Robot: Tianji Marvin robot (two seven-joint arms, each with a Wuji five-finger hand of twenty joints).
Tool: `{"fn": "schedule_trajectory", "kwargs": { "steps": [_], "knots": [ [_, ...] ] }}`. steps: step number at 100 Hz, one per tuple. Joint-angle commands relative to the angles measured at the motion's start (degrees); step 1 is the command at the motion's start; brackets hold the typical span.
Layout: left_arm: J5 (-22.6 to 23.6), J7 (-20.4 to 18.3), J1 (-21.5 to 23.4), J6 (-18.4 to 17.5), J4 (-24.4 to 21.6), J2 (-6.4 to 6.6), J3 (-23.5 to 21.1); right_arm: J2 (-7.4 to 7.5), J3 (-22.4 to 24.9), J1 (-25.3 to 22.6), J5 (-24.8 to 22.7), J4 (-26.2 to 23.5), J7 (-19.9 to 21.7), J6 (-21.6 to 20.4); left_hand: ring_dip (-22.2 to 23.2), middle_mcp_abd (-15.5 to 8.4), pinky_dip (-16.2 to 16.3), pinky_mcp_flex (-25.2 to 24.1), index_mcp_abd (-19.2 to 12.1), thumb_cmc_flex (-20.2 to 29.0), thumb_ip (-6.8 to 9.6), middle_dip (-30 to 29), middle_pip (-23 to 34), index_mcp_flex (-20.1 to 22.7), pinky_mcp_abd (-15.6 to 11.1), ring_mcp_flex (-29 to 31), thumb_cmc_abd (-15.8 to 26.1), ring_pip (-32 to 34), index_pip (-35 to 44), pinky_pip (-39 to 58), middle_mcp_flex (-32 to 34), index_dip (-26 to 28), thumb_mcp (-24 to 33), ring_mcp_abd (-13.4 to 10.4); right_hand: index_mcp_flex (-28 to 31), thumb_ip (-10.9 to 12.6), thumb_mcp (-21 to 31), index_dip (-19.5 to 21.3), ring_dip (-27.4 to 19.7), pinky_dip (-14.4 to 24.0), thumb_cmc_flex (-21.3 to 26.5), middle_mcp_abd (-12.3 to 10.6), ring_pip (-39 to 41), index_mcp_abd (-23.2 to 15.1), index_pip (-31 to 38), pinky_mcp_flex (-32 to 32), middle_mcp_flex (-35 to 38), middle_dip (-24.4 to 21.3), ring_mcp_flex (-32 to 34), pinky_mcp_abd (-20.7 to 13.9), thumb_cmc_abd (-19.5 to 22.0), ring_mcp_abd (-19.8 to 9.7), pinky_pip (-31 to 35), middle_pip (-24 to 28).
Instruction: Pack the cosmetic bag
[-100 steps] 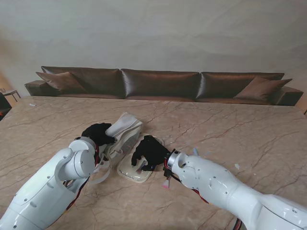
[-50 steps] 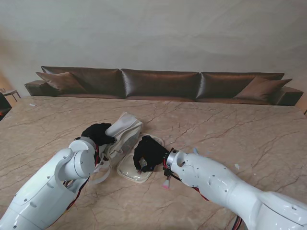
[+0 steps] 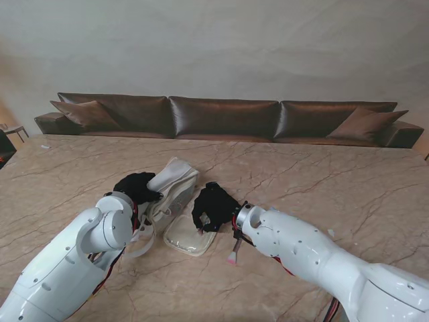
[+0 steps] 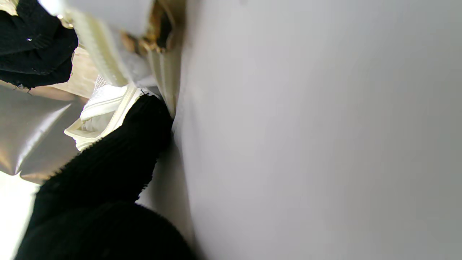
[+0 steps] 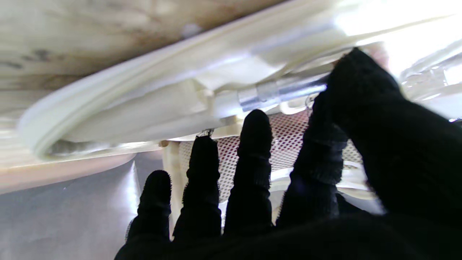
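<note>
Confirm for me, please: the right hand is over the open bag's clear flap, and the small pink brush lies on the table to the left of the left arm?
Not quite. In the stand view the pink brush lies beside the right arm's wrist, not left of the left arm. The right hand is over the clear flap, as you said.

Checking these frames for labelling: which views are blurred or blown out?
Stand view: sharp and evenly lit. Left wrist view: the cosmetics bag fills it, a defocused grey blank. Right wrist view: soft with close-up blur, glare at one corner beside the right hand.
</note>
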Motion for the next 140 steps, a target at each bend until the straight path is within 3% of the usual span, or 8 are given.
{"fn": "schedule_trajectory", "kwargs": {
  "steps": [1, 30, 39, 48, 70, 121, 129, 140],
  "knots": [
    [-0.03, -0.08, 0.29, -0.21, -0.5, -0.24, -0.19, 0.09, 0.14, 0.9, 0.17, 0.52, 0.25, 0.63, 0.49, -6.63, 0.63, -0.16, -9.43, 6.76, 0.21, 1.09, 4.38, 1.13, -0.1, 1.48, 6.96, 1.39, 6.0, 4.03, 1.76, 0.6, 4.08, -0.95, 0.54, 1.52, 1.41, 1.98, 0.19, 0.61, 2.54, -0.98, 0.9, -2.1, 0.44, -0.37, -2.05, 0.11, -1.17, -0.82, 1.58, -1.14, 0.47, 1.66],
    [0.01, -0.16, 0.34, -0.12, -0.43, -0.22, -0.11, 0.19, 0.6, 1.38, 0.44, 1.64, 0.0, 2.81, 0.47, -6.62, 0.59, -0.18, -9.38, 6.91, 0.23, 1.13, 4.43, 1.12, 0.03, 1.42, 7.0, 1.35, 6.05, 4.05, 1.73, 0.71, 4.05, -0.88, 0.11, 1.19, -0.44, 2.03, 0.08, 0.38, 2.21, -0.85, 1.03, -4.64, -1.4, -0.16, -1.24, -0.09, -0.39, -0.56, 2.31, -1.03, 1.37, 1.79],
    [-0.08, -0.2, 0.29, -0.06, -0.41, -0.22, -0.02, 0.72, 2.68, 0.13, 1.06, 0.08, 0.16, 2.79, 0.47, -6.72, 0.58, -0.22, -9.42, 6.93, 0.23, 1.14, 4.43, 1.1, 0.02, 1.38, 7.04, 1.33, 6.05, 4.03, 1.72, 0.73, 4.02, -0.91, -7.66, -0.34, -1.79, -5.64, -0.81, -1.48, 1.14, -0.04, -0.4, -0.56, -3.5, -0.16, -1.68, -1.61, -0.57, -0.4, 1.6, -0.8, 2.21, -0.21],
    [-0.14, -0.16, 0.16, 0.0, -0.31, -0.25, 0.12, 3.03, 5.48, -1.69, 0.53, -4.93, 3.43, 3.9, 0.47, -6.6, 0.57, -0.28, -9.34, 6.99, 0.25, 1.15, 4.43, 1.07, 0.0, 1.35, 7.04, 1.32, 6.05, 4.0, 1.67, 0.74, 4.01, -0.9, -12.97, 10.49, -1.26, -0.59, -2.54, -2.79, -4.55, 0.99, -2.15, 10.01, -17.36, -0.22, -4.78, -3.82, -2.33, -0.43, 5.41, -1.04, 2.72, -1.48],
    [-0.24, -0.31, -0.11, 0.28, -0.14, -0.24, 0.5, 8.45, 15.66, -8.51, -3.61, -17.7, 8.86, 5.84, 0.48, -6.63, 0.57, -0.42, -9.38, 7.01, 0.25, 1.16, 4.45, 1.12, 0.06, 1.3, 7.07, 1.33, 6.06, 3.93, 1.66, 0.75, 3.81, -0.93, -19.29, 10.59, -2.98, -2.47, -3.68, -3.61, -8.0, 1.74, -3.76, 14.13, -21.49, -0.26, -6.94, -6.46, -2.83, -0.24, 6.01, -1.14, 1.96, -3.78],
    [-0.53, 0.52, -0.04, 0.72, 0.18, -0.46, 0.58, 15.45, 43.01, -27.06, -10.34, -35.07, 26.82, 6.57, 0.46, -6.65, 0.56, -0.34, -9.39, 7.06, 0.29, 1.12, 4.41, 1.01, -0.07, 1.34, 7.12, 1.37, 6.02, 3.95, 1.62, 0.71, 3.7, -0.92, -12.83, 9.21, 5.28, -2.8, -9.43, -7.76, 3.29, 2.9, -8.75, 8.62, -15.86, 0.76, -6.72, -14.06, -2.14, -0.11, 7.29, -1.19, 7.35, -8.23],
    [-0.49, 0.56, 0.04, 0.81, 0.12, -0.46, 0.52, 15.82, 45.65, -28.64, -10.64, -35.98, 28.69, 6.4, 0.46, -6.59, 0.57, -0.38, -9.36, 7.06, 0.29, 1.12, 4.42, 1.07, -0.04, 1.33, 7.08, 1.37, 6.02, 3.96, 1.66, 0.69, 3.71, -0.87, -11.94, 14.69, 10.94, -1.84, -10.75, -8.31, 7.19, 3.07, -9.32, 8.22, -15.03, 1.06, -7.39, -15.14, -2.49, -0.68, 9.61, -1.5, 8.96, -8.47],
    [-0.44, 0.6, 0.1, 0.86, 0.06, -0.46, 0.52, 16.23, 47.86, -29.68, -11.11, -36.01, 30.12, 5.58, 0.44, -6.53, 0.57, -0.39, -9.39, 7.04, 0.29, 1.12, 4.44, 1.11, -0.01, 1.34, 7.03, 1.36, 6.06, 3.97, 1.69, 0.71, 3.72, -0.95, -11.69, 15.35, 12.58, -0.31, -11.83, -9.94, 16.56, 3.03, -9.32, 6.95, -14.86, 1.4, -8.94, -15.76, -3.66, -1.19, 9.65, -1.85, 10.05, -7.94]
  ]
}}
